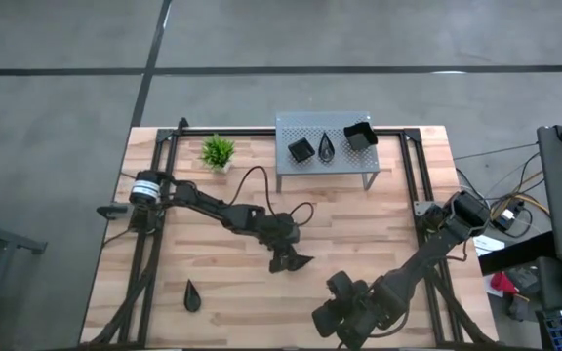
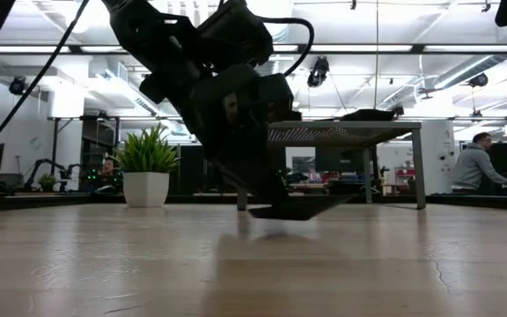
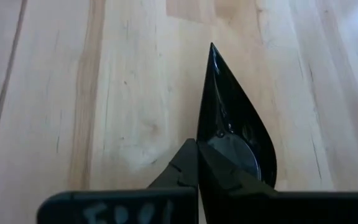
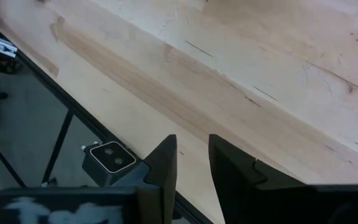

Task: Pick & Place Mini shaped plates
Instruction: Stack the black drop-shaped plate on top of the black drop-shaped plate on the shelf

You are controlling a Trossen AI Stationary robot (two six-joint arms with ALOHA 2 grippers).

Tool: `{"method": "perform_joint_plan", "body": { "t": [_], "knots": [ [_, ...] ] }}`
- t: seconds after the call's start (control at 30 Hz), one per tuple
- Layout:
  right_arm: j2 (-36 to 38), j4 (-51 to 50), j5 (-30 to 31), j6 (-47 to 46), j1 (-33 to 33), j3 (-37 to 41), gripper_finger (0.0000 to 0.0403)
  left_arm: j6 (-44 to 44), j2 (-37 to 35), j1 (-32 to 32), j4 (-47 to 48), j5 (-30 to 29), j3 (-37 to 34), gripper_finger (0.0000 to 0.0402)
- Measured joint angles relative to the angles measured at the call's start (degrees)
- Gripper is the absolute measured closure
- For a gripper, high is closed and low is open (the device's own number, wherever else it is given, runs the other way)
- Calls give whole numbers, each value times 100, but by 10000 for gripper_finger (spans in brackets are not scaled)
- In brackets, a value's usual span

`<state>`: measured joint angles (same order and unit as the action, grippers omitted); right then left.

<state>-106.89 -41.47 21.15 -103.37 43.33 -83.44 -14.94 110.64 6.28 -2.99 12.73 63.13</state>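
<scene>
A black teardrop-shaped mini plate (image 3: 235, 124) is at the table's middle, and my left gripper (image 1: 286, 257) is shut on it. In the low view the same plate (image 2: 299, 210) shows tilted just over the wood. Another teardrop plate (image 1: 192, 295) lies flat near the front left. Three more black plates stand on the grey shelf (image 1: 291, 125): a square one (image 1: 301, 149), a teardrop (image 1: 328, 146) and a deeper square (image 1: 360, 136). My right gripper (image 4: 192, 167) hangs open over the table's near edge, holding nothing. My left gripper pinches the teardrop plate's rim (image 3: 205, 148) between its two fingers, at the side of the rounded end. The fingers slant down from the table's left. The plate sits tilted, its pointed tip (image 3: 211, 48) away from the gripper; whether its low edge touches the wood, I cannot tell.
A small green potted plant (image 1: 218, 151) stands at the back left beside the shelf. A black frame (image 1: 154, 156) runs along the table's left, far and right sides. Bare wood lies between the held plate and the shelf.
</scene>
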Motion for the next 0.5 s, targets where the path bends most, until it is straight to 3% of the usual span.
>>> {"method": "perform_joint_plan", "body": {
  "t": [0.2, 0.37, 0.5],
  "knots": [
    [-2, -9, 110, -107, 0, 0, 319, -845, -136, -21, -50, -157, -4, 401],
    [-2, -199, 939, -950, 0, 46, 320, -2018, -364, -19, -51, -860, -13, 401],
    [-3, -579, 1511, -1647, -13, 120, 309, -2446, -583, -11, -163, -1218, -17, 401]
  ]
}}
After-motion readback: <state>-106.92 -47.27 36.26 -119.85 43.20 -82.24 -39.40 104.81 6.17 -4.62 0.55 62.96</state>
